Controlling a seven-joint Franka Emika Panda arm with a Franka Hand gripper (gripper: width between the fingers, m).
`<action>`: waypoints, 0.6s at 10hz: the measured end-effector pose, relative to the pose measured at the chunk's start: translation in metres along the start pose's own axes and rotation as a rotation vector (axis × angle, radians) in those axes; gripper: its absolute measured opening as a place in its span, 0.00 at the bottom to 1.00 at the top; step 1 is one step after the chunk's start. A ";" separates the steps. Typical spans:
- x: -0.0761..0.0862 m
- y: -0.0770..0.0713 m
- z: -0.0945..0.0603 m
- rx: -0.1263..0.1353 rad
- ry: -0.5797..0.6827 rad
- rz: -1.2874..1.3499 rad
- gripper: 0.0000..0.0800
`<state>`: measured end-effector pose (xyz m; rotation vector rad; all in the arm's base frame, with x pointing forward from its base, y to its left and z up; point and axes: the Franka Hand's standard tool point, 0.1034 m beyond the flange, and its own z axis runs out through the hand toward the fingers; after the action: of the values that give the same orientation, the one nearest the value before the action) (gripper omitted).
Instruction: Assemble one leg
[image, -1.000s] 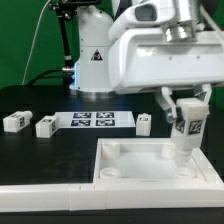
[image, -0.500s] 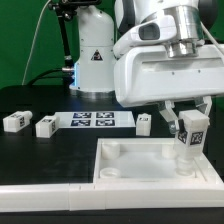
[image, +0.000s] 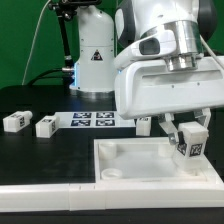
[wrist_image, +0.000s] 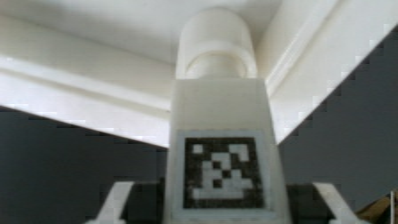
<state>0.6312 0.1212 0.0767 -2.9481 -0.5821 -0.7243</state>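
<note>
Lower than before, leg (image: 191, 143) tight in the tool (image: 188, 132), its foot indistinct against white panel (image: 130, 170) corner.

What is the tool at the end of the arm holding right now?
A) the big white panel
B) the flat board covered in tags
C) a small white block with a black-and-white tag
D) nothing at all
C: the tool grips the leg, a small tagged white block, upright at a corner of the white panel.
</note>
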 end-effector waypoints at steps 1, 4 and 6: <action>0.001 0.001 0.003 -0.002 0.011 0.001 0.37; 0.004 0.002 0.005 -0.008 0.039 -0.025 0.37; 0.004 0.001 0.005 -0.007 0.039 -0.026 0.37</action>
<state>0.6370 0.1220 0.0744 -2.9309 -0.6171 -0.7861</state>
